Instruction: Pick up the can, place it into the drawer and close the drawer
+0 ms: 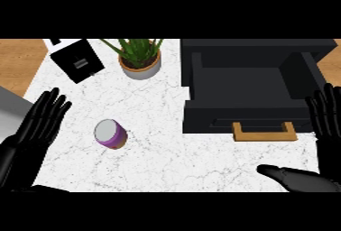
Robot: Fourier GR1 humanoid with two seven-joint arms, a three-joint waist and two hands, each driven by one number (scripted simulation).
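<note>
**Left hand** (34, 133): at 9 o'clock in the head view, palm flat, fingers straight and spread a little, tips toward 1 o'clock. It holds nothing and touches nothing.

**Right hand** (328, 135): at 3 o'clock against the view's edge, fingers straight and close together, pointing to 12 o'clock, with the thumb reaching out toward 9 o'clock low in the view. It holds nothing. Its fingertips show in front of the cabinet's right side; contact cannot be told.

**Can** (110, 134): purple wall, pale grey top, upright on the marble counter (166, 153). It is near the left hand, at 3 o'clock from it, with a gap between them, and well apart from the right hand.

**Drawer** (246, 85): black, pulled open from the black cabinet (260, 47), at 2 o'clock from the can. Its inside is dark and shows no contents. A wooden handle (264, 132) sits on its front, toward 6 o'clock.

**Plant pot** (140, 66): pale and round, holding a green spiky plant, at 12 o'clock from the can.

**Black box** (78, 59): tilted, at 11 o'clock from the can.
</note>
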